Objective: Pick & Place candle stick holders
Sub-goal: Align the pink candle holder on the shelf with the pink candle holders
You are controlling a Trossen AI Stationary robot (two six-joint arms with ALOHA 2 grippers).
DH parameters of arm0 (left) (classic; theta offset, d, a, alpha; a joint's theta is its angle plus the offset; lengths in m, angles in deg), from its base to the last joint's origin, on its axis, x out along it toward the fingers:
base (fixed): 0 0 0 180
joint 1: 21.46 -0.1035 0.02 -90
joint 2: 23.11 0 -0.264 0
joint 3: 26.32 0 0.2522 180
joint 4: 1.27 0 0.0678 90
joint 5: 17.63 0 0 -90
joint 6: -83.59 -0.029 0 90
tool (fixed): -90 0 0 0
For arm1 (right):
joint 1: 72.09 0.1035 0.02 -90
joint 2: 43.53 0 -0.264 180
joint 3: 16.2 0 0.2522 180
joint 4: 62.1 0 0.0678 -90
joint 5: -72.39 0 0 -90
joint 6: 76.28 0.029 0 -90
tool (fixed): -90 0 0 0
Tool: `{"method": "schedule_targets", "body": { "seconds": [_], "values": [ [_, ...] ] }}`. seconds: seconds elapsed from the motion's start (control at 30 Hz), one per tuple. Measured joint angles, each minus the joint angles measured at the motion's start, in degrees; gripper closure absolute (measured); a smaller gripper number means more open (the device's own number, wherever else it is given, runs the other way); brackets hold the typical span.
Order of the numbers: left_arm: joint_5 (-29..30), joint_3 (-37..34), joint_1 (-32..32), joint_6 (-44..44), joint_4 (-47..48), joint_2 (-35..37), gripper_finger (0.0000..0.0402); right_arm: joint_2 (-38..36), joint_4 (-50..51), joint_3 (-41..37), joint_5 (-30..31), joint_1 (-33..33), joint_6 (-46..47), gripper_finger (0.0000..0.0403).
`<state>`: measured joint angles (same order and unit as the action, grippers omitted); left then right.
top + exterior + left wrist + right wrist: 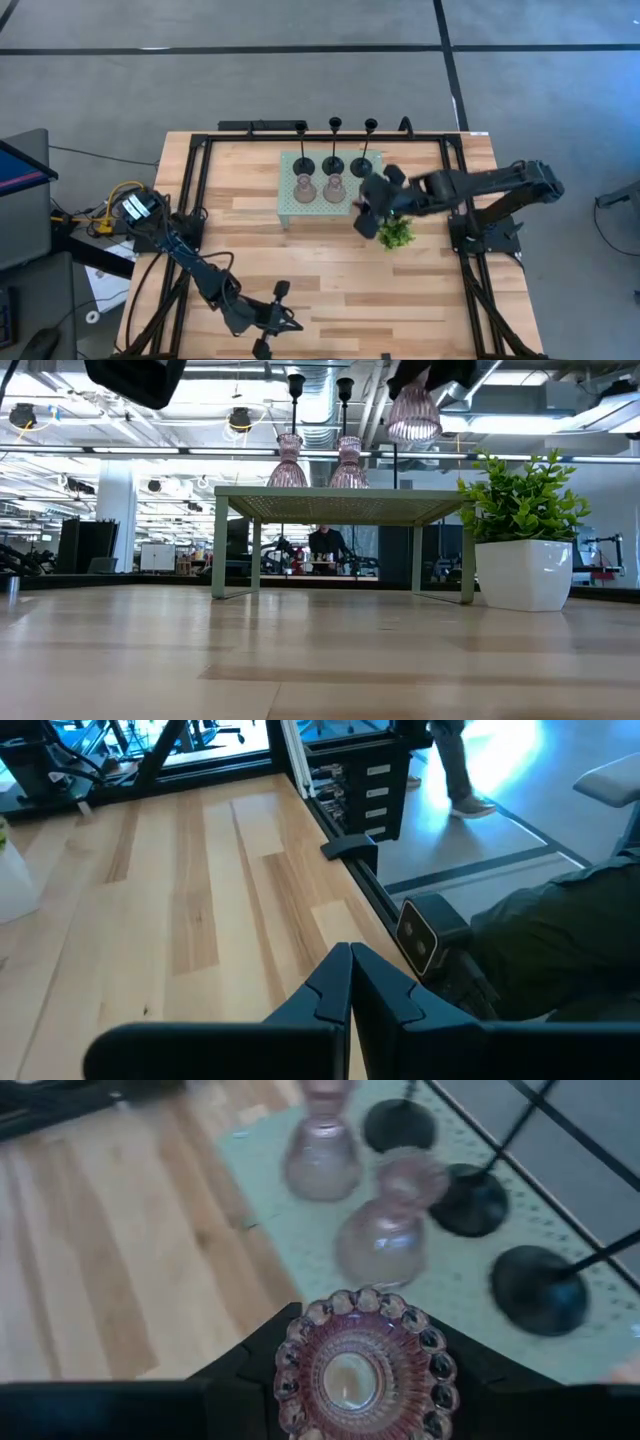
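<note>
The right end effector grips a pink holder, raised at centre frame of the high view, over the right end of the tray. Five holders stand there already; this looks like the last. The left end effector, clenched empty, waits lower left.

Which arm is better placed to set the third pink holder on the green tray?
Right. The right gripper already holds a pink holder in its jaws, raised above the green tray beside the two pink holders standing there. The left gripper is shut at the table's near edge, far away.
</note>
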<state>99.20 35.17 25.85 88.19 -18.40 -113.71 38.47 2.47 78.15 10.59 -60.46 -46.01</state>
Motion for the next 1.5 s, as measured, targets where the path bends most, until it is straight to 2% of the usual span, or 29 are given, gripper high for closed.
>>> {"method": "schedule_targets", "body": {
  "seconds": [0.27,0.43,1.0,1.5],
  "values": [
    [0.0,0.0,0.0,-0.2,0.5,0.0,0.0395,0.7,0.8,-0.8,-5.5,-11.1,-6.4,0.0260],
    [0.0,0.0,0.3,-0.2,0.7,0.0,0.0395,0.5,0.3,-4.2,-8.6,-15.2,-6.9,0.0260],
    [0.0,0.0,0.3,0.2,1.8,-0.1,0.0395,0.4,-5.5,-7.0,-9.1,-18.3,-7.8,0.0260],
    [0.0,0.0,0.3,0.4,2.0,-0.1,0.0395,1.9,-4.8,-7.0,-10.3,-18.7,-7.3,0.0260]
  ]
}}
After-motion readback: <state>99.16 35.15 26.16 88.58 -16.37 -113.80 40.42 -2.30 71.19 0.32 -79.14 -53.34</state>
